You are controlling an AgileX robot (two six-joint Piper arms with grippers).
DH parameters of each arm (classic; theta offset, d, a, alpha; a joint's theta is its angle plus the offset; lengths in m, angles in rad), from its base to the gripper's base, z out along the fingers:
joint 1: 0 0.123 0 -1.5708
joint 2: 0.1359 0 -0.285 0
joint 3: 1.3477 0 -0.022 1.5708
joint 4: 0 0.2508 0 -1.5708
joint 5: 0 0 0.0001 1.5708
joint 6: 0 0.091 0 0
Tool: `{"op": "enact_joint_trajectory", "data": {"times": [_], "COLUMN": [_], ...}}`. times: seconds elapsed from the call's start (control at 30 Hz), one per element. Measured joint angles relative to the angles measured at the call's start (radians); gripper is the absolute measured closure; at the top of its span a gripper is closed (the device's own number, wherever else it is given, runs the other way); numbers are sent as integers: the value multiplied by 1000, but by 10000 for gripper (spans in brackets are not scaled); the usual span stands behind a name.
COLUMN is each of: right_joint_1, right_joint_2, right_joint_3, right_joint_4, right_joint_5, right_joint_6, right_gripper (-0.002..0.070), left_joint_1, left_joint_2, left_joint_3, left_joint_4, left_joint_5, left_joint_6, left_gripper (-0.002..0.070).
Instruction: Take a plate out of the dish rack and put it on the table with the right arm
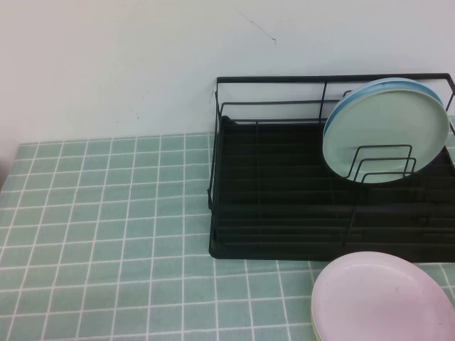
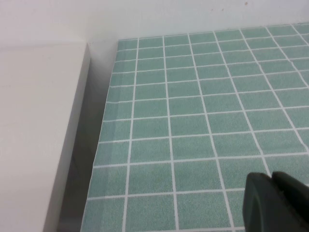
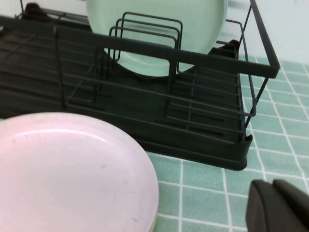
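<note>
The mint-green plate (image 1: 384,131) stands upright in the black wire dish rack (image 1: 284,213) at its far right, leaning in the loop dividers, with a light blue plate (image 1: 370,91) right behind it. The mint-green plate also shows in the right wrist view (image 3: 154,29), behind the rack's wires (image 3: 145,53). My right gripper (image 3: 273,205) is shut and empty, well above the tiled table (image 1: 106,234) in front of the rack's right corner. My left gripper (image 2: 270,200) is shut and empty over bare tiles near the table's left edge. Neither gripper shows in the high view.
A pale pink plate (image 1: 380,298) lies flat on the table in front of the rack, on top of another plate; it also shows in the right wrist view (image 3: 67,174). A white wall stands behind the table. A white surface (image 2: 34,135) borders the table's left edge.
</note>
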Motion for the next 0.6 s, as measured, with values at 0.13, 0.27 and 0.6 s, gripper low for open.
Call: {"op": "enact_joint_trajectory", "data": {"times": [0.13,0.27,0.6], "right_joint_1": [0,0,0], "right_joint_2": [0,0,0], "right_joint_3": [0,0,0], "right_joint_4": [16,30,52], "right_joint_5": [0,0,0], "right_joint_6": [-32,-45,-47], "right_gripper": [678,678,678], "left_joint_1": [0,0,0], "left_joint_2": [0,0,0], "left_joint_3": [0,0,0], "left_joint_4": [0,0,0], "left_joint_5": [0,0,0], "left_joint_6": [0,0,0], "left_gripper": [678,678,678]}}
